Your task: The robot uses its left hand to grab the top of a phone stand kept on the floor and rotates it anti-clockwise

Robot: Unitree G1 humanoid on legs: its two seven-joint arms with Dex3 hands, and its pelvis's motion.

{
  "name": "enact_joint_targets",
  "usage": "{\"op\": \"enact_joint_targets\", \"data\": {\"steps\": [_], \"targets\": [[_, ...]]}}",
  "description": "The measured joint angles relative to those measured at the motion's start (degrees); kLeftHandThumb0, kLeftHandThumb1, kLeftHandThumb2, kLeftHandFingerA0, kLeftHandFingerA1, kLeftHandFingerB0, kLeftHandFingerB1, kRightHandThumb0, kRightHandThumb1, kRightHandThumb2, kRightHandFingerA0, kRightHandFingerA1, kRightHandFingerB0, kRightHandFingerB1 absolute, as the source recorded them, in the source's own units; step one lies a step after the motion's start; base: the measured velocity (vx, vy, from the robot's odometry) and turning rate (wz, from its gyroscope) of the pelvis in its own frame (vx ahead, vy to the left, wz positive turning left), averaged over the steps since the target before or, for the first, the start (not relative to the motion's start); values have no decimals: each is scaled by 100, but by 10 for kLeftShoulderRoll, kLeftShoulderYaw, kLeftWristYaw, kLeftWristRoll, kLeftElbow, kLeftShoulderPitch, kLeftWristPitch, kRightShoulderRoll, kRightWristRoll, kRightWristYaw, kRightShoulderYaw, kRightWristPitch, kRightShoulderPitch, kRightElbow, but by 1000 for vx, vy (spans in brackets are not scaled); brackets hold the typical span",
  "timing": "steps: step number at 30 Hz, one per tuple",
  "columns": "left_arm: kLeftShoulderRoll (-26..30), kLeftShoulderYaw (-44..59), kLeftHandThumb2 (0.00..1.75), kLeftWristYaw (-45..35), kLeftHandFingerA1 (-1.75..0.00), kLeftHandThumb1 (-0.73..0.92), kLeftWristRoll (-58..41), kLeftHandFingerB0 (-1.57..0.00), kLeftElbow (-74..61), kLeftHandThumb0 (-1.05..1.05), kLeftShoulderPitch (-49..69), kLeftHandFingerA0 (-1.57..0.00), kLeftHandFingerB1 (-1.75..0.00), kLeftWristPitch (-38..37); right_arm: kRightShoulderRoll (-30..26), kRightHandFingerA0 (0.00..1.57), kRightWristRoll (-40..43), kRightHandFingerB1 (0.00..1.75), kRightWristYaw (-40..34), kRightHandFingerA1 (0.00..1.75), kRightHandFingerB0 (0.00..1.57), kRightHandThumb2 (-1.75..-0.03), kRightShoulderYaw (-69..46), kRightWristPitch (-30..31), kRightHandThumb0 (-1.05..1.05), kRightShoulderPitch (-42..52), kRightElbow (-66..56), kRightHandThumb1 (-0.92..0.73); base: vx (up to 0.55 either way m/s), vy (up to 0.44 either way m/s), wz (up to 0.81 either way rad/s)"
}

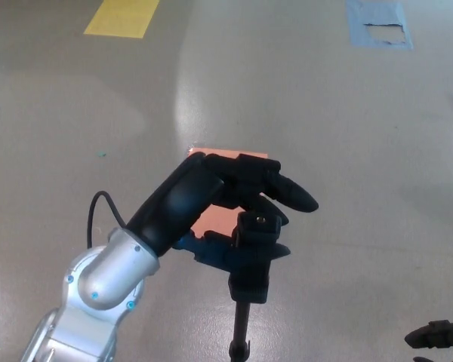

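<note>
Reaching in from the near left of the floor [347, 136], the left hand [211, 200] wraps the black head of the phone stand [255, 245], two thick fingers [287, 192] curled over its top and the thumb pressed in below, so the head is pinched between them. The stand rises on its thin pole near the floor's near edge, just in front of an orange patch [219, 219]. Only the dark fingertips of the right hand [438, 334] show at the near right corner, too little to tell how they are set.
</note>
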Motion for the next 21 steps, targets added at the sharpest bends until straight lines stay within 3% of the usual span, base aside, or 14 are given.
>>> {"op": "enact_joint_targets", "data": {"steps": [21], "targets": [[-31, 42, 55, -9, -61, 52, -63, -79, -18, -2, -9, -95, -54, 137, 0, 53, 0, 45, 0, 55, 26, -91, 0, 0, -60, 0, -1, -67, 0, 0, 0]]}}
